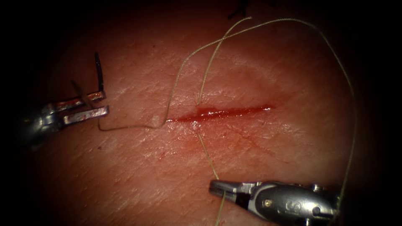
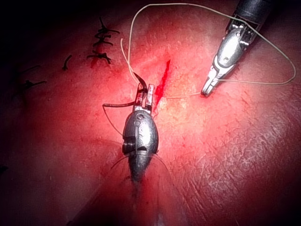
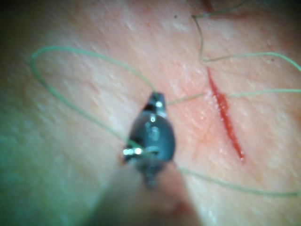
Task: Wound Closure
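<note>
- Your left tool (image 1: 106, 103) sits on the left, well apart from the cut (image 1: 222, 112). Its jaws are pinching the needle (image 1: 99, 75).
- The needle is up in the air and not in the tissue (image 1: 125, 175). The left wrist view shows the jaws gripping it part way along its bend, with some needle sticking out on each side.
- The needle's long line runs from near to far, so it goes across the line of the cut. The end you can see best points to the far side, and I think that is the blunt end.
- Hold the needle tight so it cannot spin. Aim the sharp end away from the thread (image 1: 176, 83).
- The thread leaves the needle, lies on the tissue up to the left end of the cut, and then makes a big loose loop on the far and right sides.
- One piece of thread goes into the far edge of the cut and comes out at the near edge. The cut runs left to right and has red fluid (image 1: 209, 113) in it.
- Your right tool (image 1: 214, 187) is on the near side of the cut. Its jaws are pressed together on that near piece of thread.
- I think the job here is looking after the thread. Be gentle and pull along the thread, not sideways, so the edges do not tear. Watch that the big loop does not catch on a tool.
</note>
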Controlling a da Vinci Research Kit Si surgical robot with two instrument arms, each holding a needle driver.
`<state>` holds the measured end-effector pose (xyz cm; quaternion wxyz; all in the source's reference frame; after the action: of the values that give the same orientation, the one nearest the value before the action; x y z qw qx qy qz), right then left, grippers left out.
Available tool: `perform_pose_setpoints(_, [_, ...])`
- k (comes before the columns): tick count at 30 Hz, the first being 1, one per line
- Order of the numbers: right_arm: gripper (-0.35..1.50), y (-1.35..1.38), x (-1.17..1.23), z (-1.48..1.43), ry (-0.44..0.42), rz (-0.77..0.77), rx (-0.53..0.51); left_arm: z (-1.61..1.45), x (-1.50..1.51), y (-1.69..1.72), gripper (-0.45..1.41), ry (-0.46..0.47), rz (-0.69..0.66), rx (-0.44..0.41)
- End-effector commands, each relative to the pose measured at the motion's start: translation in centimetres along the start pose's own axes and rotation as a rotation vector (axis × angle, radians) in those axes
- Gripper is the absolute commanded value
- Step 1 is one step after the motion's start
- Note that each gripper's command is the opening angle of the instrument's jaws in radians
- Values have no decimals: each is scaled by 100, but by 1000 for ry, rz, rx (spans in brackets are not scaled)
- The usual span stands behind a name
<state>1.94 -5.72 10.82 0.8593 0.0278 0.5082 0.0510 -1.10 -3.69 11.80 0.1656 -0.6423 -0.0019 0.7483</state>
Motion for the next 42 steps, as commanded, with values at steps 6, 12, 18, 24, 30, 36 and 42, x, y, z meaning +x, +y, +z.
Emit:
perform_pose_setpoints(6, [-35,-14,9,3,7,-3,12,6,-5,0,-45,1,0,-1])
perform_pose_setpoints(12, [-35,-15,10,3,8,-3,14,6,-5,0,-45,-1,1,-2])
perform_pose_setpoints(18, [-35,-4,11,2,11,7,-18,10,-2,8,-45,2,-3,-18])
perform_pose_setpoints(24, [141,-2,7,-4,-24,15,-105,24,6,24,-45,2,-7,-60])
perform_pose_setpoints(30, [147,-14,-4,-48,-37,16,-118,59,35,29,-45,13,-32,-95])
perform_pose_setpoints(36, [147,-15,-15,-122,-33,57,-231,127,74,26,-45,24,5,-147])
perform_pose_setpoints(42, [147,12,-23,-205,-27,134,-449,214,94,26,-45,34,26,-196])
